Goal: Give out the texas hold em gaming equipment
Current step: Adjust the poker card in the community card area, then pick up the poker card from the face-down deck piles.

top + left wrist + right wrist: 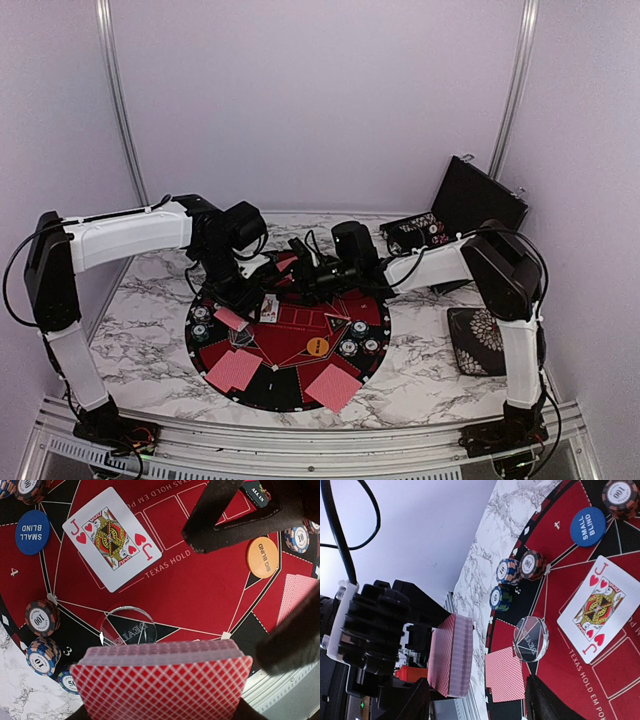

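Round red-and-black poker mat [290, 345] at the middle of the marble bench [420, 375]. Left gripper [162, 707] clamped on a deck of red-backed cards [162, 680], held on edge above the mat's left part. Right gripper [480, 700] spread apart, holding nothing, just above a face-up jack of hearts [597, 607] near the mat's centre. Blue small-blind disc [32, 532] and chip stacks [42, 617] along the mat's left edge; orange big-blind disc [262, 557] toward the near edge. Clear dealer puck [127, 626] beside the jack.

Both arms inward, right pincer [480, 700] agape
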`<control>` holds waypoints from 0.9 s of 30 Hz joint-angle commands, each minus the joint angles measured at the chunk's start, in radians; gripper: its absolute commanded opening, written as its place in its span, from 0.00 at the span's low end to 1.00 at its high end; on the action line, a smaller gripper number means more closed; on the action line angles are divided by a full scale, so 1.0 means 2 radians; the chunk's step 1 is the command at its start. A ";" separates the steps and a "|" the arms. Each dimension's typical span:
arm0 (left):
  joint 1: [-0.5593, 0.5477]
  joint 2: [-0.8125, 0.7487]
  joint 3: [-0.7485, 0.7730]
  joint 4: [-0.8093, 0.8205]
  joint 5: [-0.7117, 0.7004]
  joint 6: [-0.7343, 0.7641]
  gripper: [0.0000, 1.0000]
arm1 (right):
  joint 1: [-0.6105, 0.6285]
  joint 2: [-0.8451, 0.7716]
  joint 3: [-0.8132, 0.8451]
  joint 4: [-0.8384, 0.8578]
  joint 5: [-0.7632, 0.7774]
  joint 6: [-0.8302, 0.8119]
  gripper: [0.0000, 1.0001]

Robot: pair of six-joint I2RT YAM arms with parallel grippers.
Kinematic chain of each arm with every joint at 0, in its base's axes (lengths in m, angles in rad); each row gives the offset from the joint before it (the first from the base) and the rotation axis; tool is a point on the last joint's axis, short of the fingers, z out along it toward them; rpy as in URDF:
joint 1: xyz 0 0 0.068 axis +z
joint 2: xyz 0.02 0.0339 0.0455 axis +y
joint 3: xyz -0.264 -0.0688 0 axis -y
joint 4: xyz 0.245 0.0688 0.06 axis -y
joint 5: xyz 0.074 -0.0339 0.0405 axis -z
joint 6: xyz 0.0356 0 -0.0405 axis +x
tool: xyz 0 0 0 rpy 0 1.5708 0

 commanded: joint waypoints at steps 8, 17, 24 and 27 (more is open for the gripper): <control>-0.012 0.007 0.030 -0.024 -0.001 0.006 0.46 | 0.005 0.018 -0.011 0.117 -0.045 0.079 0.66; -0.014 0.011 0.036 -0.025 -0.003 0.008 0.46 | 0.018 0.038 0.006 0.134 -0.049 0.099 0.66; -0.014 0.010 0.035 -0.025 -0.004 0.007 0.46 | 0.028 0.055 0.025 0.140 -0.047 0.109 0.64; -0.014 0.008 0.035 -0.025 -0.005 0.007 0.46 | 0.029 0.058 0.025 0.137 -0.042 0.111 0.61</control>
